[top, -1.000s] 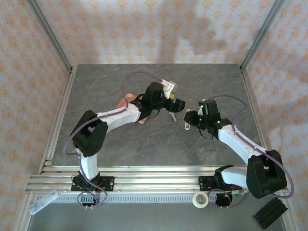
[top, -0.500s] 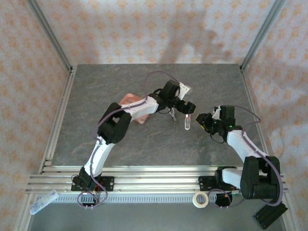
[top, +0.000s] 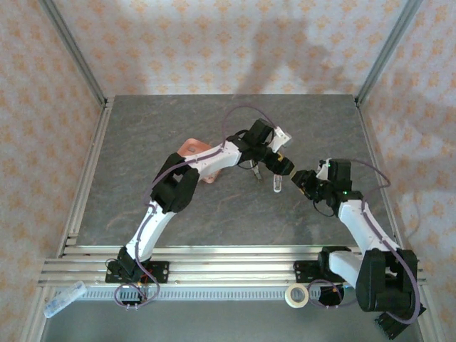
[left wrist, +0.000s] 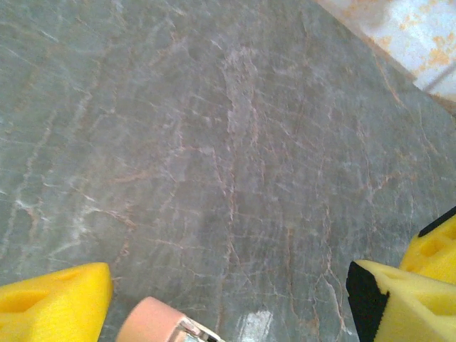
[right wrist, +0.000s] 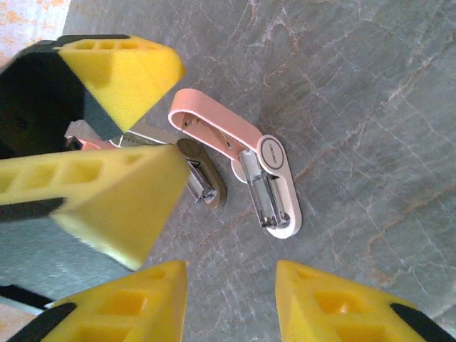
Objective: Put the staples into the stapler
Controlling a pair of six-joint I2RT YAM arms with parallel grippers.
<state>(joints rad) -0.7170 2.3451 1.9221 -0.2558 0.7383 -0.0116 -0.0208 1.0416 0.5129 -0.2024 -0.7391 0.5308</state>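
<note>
Right wrist view: the stapler (right wrist: 273, 153) lies opened on the table (right wrist: 370, 107), with both grippers near it and no staples in hand.
We see the left gripper (left wrist: 228, 285) with its jaws wide apart and holding nothing; a rounded pink end, we think of the stapler, sits between its fingers (left wrist: 53, 299), and we cannot tell if it touches one. The right gripper (right wrist: 229, 276) is partly open and empty, just beside the white base. The staples we cannot make out; from the top external camera the salmon tray (top: 191, 144) lies behind the left arm, well apart from the stapler. We judge that the step is to steady the stapler: the left fingers should close squarely on the pink arm (right wrist: 214, 121), not on the thin metal rail (right wrist: 203, 178), so that the rail is free. A skew pinch may flip such a light thing.
</note>
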